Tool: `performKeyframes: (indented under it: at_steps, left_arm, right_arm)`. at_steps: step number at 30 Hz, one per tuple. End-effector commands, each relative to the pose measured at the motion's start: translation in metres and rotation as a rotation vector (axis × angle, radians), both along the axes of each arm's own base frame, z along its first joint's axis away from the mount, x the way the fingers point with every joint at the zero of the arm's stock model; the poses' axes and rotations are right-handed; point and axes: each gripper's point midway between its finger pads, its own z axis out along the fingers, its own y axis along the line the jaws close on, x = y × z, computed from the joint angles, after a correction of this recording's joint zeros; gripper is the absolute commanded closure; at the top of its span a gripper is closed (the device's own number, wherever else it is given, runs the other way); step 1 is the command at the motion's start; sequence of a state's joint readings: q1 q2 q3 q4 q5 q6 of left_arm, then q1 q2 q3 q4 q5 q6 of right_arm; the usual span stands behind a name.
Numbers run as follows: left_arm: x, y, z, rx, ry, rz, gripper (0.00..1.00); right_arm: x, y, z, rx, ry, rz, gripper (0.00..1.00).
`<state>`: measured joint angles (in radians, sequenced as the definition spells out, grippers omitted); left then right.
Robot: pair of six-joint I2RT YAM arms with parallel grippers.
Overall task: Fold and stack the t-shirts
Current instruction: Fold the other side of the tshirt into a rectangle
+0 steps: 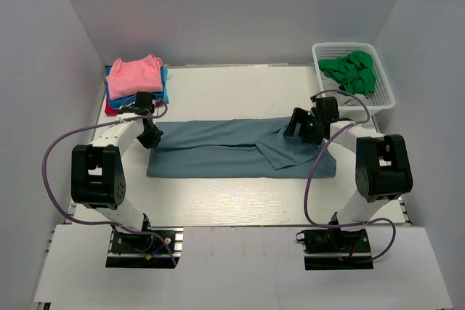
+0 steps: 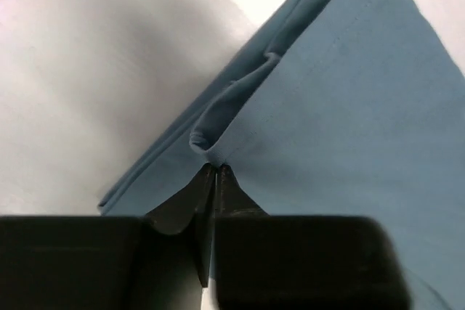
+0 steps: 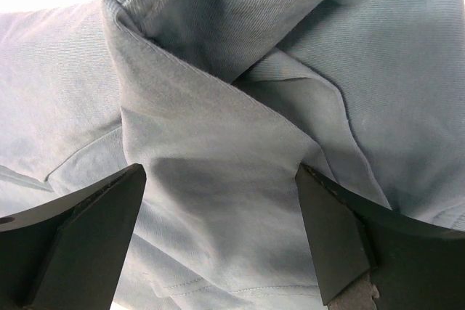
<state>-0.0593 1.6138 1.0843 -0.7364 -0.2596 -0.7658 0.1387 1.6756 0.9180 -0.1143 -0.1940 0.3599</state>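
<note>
— Two grippers over one shirt, wasn't it? What were they doing?

— Left gripper [image 2: 216, 170] was clenched on the left edge of the slate-blue t-shirt [image 1: 218, 150], a small loop of hem puckered at its tips. Right gripper [image 3: 219, 173] stood wide, released, its fingers [image 3: 94, 230] either side of a raised fold near the shirt's right end.

— And the shirt itself?

— Laid out flat across the middle of the table [image 1: 232, 201], folded into a long band.

— Farther back?

— Pink t-shirt [image 1: 134, 74] topped a stack on blue and red ones at the far left corner; a white basket [image 1: 383, 85] at the far right held green cloth [image 1: 350, 72].
</note>
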Motion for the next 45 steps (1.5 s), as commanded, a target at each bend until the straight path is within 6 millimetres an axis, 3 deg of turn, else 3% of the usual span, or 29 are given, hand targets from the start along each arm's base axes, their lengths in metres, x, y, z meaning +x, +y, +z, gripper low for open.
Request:
performKeyframes:
  at_steps: [1, 3, 4, 5, 6, 7, 11, 12, 15, 19, 22, 24, 27, 29, 30, 37, 45]
  left_arm:
    - [-0.009, 0.013, 0.009, 0.051, 0.000, 0.079, 0.82]
    - [-0.010, 0.013, 0.007, 0.053, 0.023, 0.079, 0.69]
    - [-0.005, 0.013, 0.010, 0.052, 0.014, 0.079, 0.41]
    - [-0.004, 0.013, 0.009, 0.053, 0.024, 0.079, 0.23]
    - [0.003, 0.011, 0.017, 0.042, 0.007, 0.076, 0.07]
    - [0.006, 0.011, 0.022, 0.041, 0.000, 0.076, 0.00]
    - [0.022, 0.002, 0.048, -0.003, -0.061, 0.040, 0.00]
    - [0.029, -0.001, 0.063, -0.011, -0.098, 0.005, 0.00]
    - [0.052, -0.020, 0.089, -0.066, -0.199, -0.079, 0.00]
    - [0.072, -0.056, 0.100, -0.205, -0.282, -0.225, 0.00]
    - [0.082, -0.073, 0.090, -0.279, -0.282, -0.292, 0.00]
    - [0.087, -0.079, 0.080, -0.306, -0.269, -0.306, 0.00]
    - [0.086, -0.091, 0.063, -0.368, -0.249, -0.346, 0.00]
    - [0.083, -0.091, 0.040, -0.372, -0.199, -0.337, 0.00]
    - [0.083, -0.089, 0.034, -0.364, -0.187, -0.330, 0.00]
    - [0.069, -0.079, -0.016, -0.375, -0.086, -0.278, 0.00]
    - [0.064, -0.072, -0.026, -0.341, -0.055, -0.245, 0.00]
  right_arm:
    - [-0.023, -0.003, -0.019, -0.020, 0.100, 0.018, 0.09]
    - [-0.023, -0.003, -0.015, -0.018, 0.092, 0.026, 0.09]
    - [-0.023, -0.003, -0.013, -0.018, 0.091, 0.028, 0.09]
    - [-0.017, -0.003, -0.003, -0.019, 0.066, 0.030, 0.09]
    - [-0.018, -0.002, 0.000, -0.020, 0.068, 0.036, 0.09]
    - [-0.018, -0.002, 0.006, -0.020, 0.058, 0.039, 0.09]
    - [-0.009, -0.001, 0.042, -0.016, -0.030, 0.033, 0.09]
    - [-0.006, -0.003, 0.062, -0.019, -0.082, 0.026, 0.09]
    - [-0.007, -0.012, 0.081, -0.046, -0.115, -0.008, 0.09]
    - [-0.025, -0.031, 0.076, -0.114, -0.034, -0.111, 0.09]
    - [-0.052, -0.050, 0.068, -0.168, 0.056, -0.189, 0.09]
    - [-0.058, -0.055, 0.061, -0.173, 0.067, -0.203, 0.09]
    - [-0.064, -0.055, 0.049, -0.142, 0.093, -0.217, 0.09]
    - [-0.069, -0.047, 0.038, -0.083, 0.139, -0.209, 0.09]
    - [-0.066, -0.039, 0.038, -0.048, 0.134, -0.186, 0.09]
    - [-0.065, -0.040, 0.017, -0.003, 0.178, -0.192, 0.09]
    - [-0.055, -0.044, 0.005, 0.027, 0.176, -0.228, 0.09]
